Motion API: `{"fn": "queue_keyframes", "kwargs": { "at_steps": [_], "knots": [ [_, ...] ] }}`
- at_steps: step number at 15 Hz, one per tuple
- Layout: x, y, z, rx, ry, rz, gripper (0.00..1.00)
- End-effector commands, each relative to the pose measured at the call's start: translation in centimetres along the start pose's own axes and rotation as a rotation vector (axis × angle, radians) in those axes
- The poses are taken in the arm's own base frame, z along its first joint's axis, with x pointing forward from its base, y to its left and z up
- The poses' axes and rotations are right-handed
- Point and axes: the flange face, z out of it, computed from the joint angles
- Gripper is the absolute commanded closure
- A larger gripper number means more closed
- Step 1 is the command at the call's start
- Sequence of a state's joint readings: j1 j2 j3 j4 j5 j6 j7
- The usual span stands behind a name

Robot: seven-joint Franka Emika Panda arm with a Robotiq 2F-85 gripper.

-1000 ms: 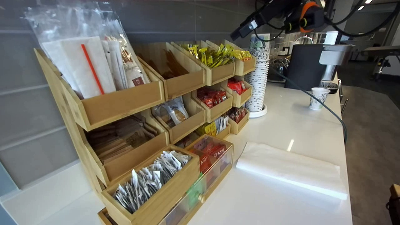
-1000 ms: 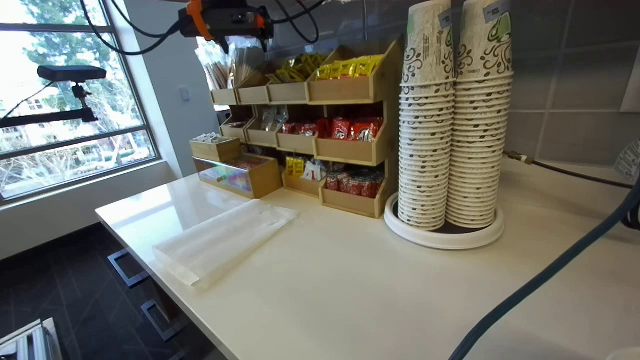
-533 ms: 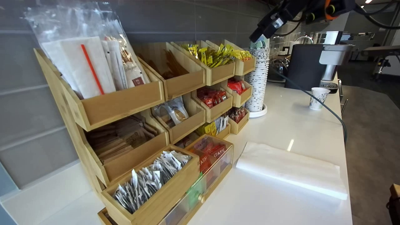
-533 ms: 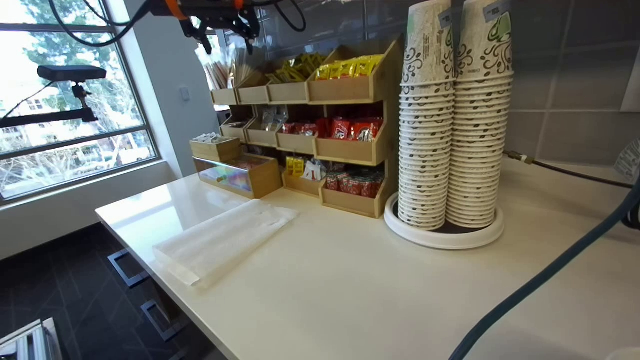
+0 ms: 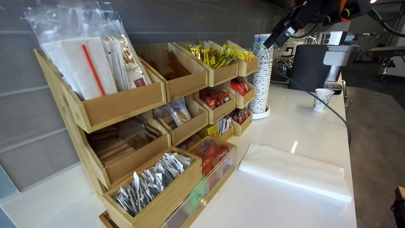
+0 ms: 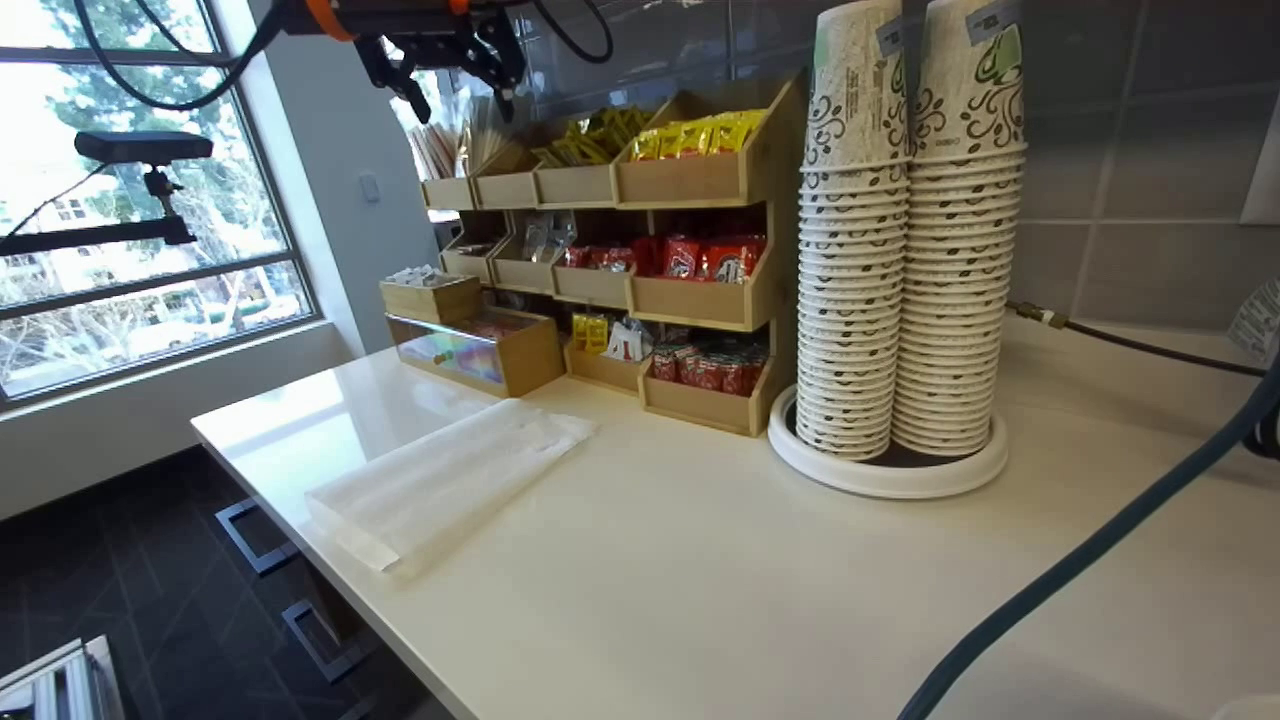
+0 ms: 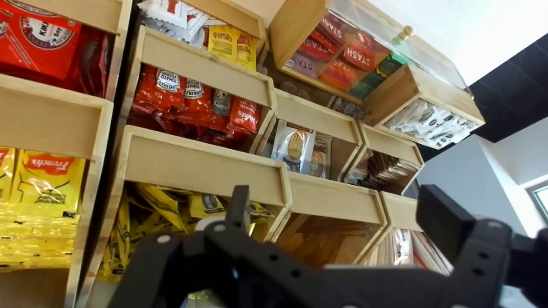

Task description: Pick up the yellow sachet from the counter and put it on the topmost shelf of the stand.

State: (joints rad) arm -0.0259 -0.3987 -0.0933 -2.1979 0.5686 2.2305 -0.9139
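The wooden stand [image 5: 123, 109] stands on the white counter [image 5: 272, 134] and shows in both exterior views. Its topmost shelf [image 6: 680, 183] has bins. Two of these hold yellow sachets [image 5: 220, 58], which also show in the wrist view [image 7: 47, 175]. More yellow packets [image 6: 590, 332] sit in a bottom-row bin. No loose yellow sachet shows on the visible counter. My gripper [image 6: 462, 108] is open and empty, high up at about the stand's top or above. In the wrist view, its fingers [image 7: 336, 196] frame the top bin of brown stirrers.
A folded white cloth or paper [image 6: 450, 480] lies on the counter before the stand. Tall cup stacks [image 6: 900, 300] stand beside the stand. A dark hose [image 6: 1080, 560] crosses the counter. A single cup [image 5: 322, 99] and a coffee machine [image 5: 308, 68] stand farther along. A tea box [image 7: 295, 38] fronts the stand.
My gripper has moved right and slightly down in an exterior view, and left and slightly down in an exterior view from the cup side. The sachets, stand and counter items have not moved.
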Motion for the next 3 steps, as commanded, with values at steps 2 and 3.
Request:
{"fn": "queue_keyframes", "kwargs": {
  "at_steps": [2, 3],
  "knots": [
    [0.02, -0.01, -0.06, 0.0, -0.001, 0.0, 0.0],
    [0.02, -0.01, -0.06, 0.0, -0.001, 0.0, 0.0]
  ]
}}
